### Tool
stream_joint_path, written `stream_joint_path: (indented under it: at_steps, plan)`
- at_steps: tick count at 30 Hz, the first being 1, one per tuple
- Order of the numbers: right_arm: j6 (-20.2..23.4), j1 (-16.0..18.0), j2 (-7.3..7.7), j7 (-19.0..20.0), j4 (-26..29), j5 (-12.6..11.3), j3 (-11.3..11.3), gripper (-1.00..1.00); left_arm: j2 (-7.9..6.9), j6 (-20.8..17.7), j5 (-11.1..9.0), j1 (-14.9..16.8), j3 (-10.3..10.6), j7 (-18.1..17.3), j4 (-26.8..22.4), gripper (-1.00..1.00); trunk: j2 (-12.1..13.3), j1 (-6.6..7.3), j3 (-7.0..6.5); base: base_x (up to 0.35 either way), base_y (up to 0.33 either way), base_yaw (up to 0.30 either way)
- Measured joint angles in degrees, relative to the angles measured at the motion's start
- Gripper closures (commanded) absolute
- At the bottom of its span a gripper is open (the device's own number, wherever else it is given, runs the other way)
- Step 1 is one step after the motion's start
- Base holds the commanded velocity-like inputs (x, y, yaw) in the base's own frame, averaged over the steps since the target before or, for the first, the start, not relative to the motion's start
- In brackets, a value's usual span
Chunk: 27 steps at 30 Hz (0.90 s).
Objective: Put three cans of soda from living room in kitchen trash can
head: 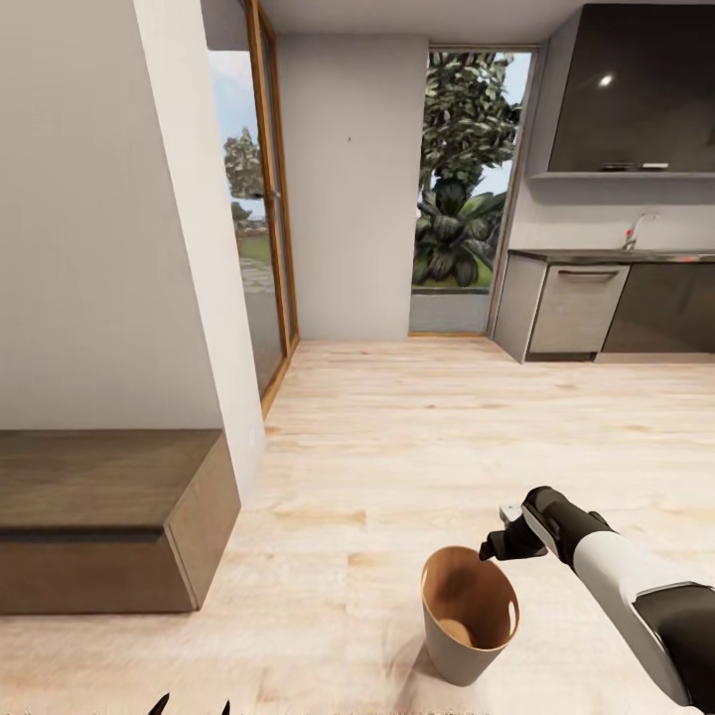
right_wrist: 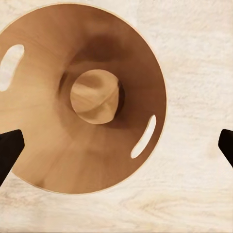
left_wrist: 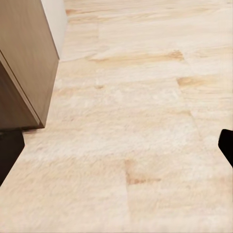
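Right gripper (head: 494,549) hangs just above the trash can (head: 452,650), at the rim's far right side, fingers spread wide apart with nothing between them. From the right wrist camera the two dark fingertips (right_wrist: 10,148) frame the can's open mouth (right_wrist: 58,155); coppery inner wall, two slot handles, bare round bottom. No soda can visible inside as far as that view reaches, though the lower wall is partly shadowed.

Left gripper: only dark fingertips (left_wrist: 227,144) at the frame edges over bare wood floor (left_wrist: 136,121), set well apart, holding nothing.

Beyond the right gripper, off to its left: a low wooden bench (head: 99,516) against a white wall. Farther on, pale plank floor runs to wood-framed glass doors (head: 263,218) and a window with foliage. Far right: kitchen counter (head: 611,256) with tap, dark glossy cabinets (head: 636,89) above.

Judgement: bin looks empty and no orange cans are in sight, so most or all of the three deliveries seem still to be made.
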State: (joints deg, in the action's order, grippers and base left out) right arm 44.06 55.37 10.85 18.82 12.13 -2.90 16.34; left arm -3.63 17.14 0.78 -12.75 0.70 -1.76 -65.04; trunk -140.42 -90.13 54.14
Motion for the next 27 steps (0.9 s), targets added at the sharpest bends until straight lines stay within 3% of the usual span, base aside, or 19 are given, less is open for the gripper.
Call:
stream_joint_path:
  at_steps: [10, 21, 27]
  plan:
    - [-0.47, 0.00, 0.12, 0.16, 0.02, 0.04, 0.09, -1.00, -0.01, 0.00, -0.02, 0.00, -0.02, -0.01, 0.00, -1.00, -0.42, -0.23, 0.18, 0.009, 0.000, 0.000]
    - [-0.96, 0.00, 0.14, 0.10, 0.02, 0.09, 0.09, -1.00, 0.03, -0.10, 0.05, 0.00, -0.04, 0.03, 0.00, -1.00, -0.42, -0.23, 0.18, 0.214, -0.002, 0.000]
    - [-0.99, 0.00, 0.41, 0.05, 0.00, 0.17, 0.10, -1.00, 0.02, 0.06, -0.06, 0.00, -0.03, 0.00, 0.00, -1.00, -0.42, -0.23, 0.18, 0.063, -0.004, 0.000]
